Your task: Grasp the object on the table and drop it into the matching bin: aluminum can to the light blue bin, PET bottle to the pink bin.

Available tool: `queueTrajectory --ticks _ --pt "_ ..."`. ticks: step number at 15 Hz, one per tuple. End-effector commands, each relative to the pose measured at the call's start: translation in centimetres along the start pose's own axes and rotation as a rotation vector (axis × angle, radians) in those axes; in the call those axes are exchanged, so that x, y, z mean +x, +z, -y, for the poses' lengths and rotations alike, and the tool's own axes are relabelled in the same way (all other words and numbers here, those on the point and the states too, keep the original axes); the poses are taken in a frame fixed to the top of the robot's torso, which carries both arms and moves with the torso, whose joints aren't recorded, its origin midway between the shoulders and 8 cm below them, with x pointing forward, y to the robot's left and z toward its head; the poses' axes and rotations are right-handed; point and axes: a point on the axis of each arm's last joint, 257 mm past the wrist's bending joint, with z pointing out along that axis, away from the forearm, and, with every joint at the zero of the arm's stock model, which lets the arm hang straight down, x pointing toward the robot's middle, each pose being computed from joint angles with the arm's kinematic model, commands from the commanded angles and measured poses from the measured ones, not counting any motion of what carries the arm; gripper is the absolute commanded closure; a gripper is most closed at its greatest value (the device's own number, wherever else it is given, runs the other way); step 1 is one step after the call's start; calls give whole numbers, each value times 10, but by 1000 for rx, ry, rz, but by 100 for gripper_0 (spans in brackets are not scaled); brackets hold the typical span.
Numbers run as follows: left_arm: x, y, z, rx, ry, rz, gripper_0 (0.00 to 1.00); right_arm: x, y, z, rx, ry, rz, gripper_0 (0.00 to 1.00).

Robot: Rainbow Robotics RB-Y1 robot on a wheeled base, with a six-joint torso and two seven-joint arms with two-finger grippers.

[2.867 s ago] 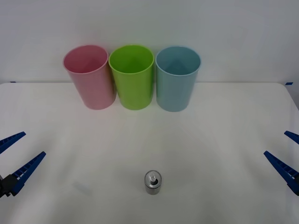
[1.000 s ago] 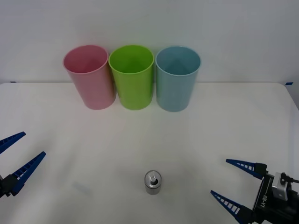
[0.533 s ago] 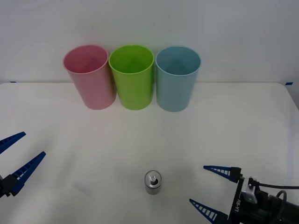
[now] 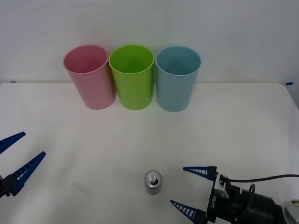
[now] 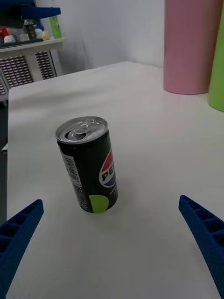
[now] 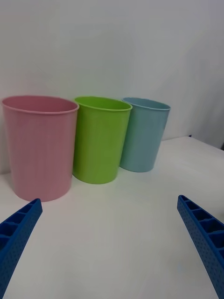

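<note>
Three tall plastic tubs stand in a row along the far edge of the broad white table (image 4: 243, 121): the pink bin (image 4: 89, 77) toward the left, a green tub (image 4: 132, 77) in the middle, the light blue bin (image 4: 177, 78) toward the right, each just beside the next. Close to the near edge, about midway along it, the small aluminum can (image 4: 153, 182), silver-topped with a pull tab and a dark body printed with a green-yellow patch, stands upright and alone.

My right tool (image 4: 194, 192) hangs low over the table just to the right of the can, fingers spread wide, not touching it. In the right wrist view the can (image 5: 88, 164) stands ahead of the two blue fingertips (image 5: 201, 229), closer to one than the other. My left tool (image 4: 13, 158) waits by the left edge, also spread wide and holding nothing.

I judge this the approach, with the grasp not yet made. The can is short, light and narrow-based, so the main risk is a knock: if the nearer finger reaches it before the other as I close, it may slide or tip and roll. Closing too high would catch only the rim. Later, the green tub sits right next to the light blue one, so a careless release could land in the wrong tub.
</note>
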Motion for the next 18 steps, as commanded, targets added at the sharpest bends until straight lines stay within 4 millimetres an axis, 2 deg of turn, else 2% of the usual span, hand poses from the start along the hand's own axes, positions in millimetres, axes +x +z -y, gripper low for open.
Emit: queueTrajectory --ticks 1,9,12,18 --pt "0 0 0 0 0 0 0 1 16 -7 -6 -8 -4 0" --pt "0 0 0 0 0 0 0 -5 60 -15 -7 -70 -3 0" --pt "0 0 0 0 0 0 0 1 76 -19 -32 -56 -8 0" --pt "0 0 0 0 0 0 0 4 96 -17 -47 -82 -18 0"
